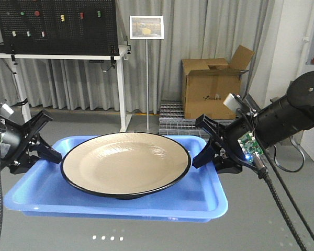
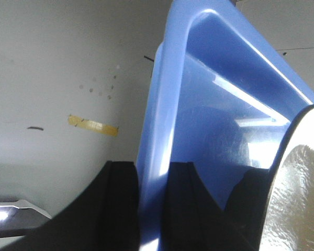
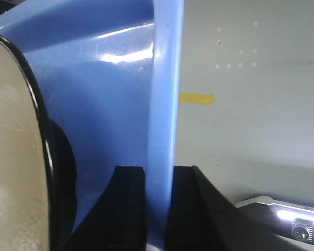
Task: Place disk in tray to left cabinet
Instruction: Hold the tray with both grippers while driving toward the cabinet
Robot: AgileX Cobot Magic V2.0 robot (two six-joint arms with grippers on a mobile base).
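At the far left of the front view, the left arm is mostly cut off by the frame edge. Only its black wrist and the left gripper [image 1: 46,146] show, angled inward toward the blue tray [image 1: 36,193]. Its wrist camera shows two black fingers [image 2: 120,204] pinched narrowly on the tray's left lip, one outside the lip and one inside, with their bases out of frame. Past the lip lies a grey surface with a yellow tape strip [image 2: 92,125]. The tray hangs above that surface. The disk [image 1: 125,162] sits in the middle of the tray and spans most of its width. Its underside is hidden, and each wrist view catches only a slice of its black rim. Behind stand a black pegboard [image 1: 57,26], a sign on a stand [image 1: 146,27] and a cardboard box [image 1: 214,83]. The right arm reaches in from the right edge, sloping down and leftward, with a green circuit board exposed. The right gripper [image 1: 208,147] clamps the tray's right lip, and its fingers [image 3: 130,209] close on either side.
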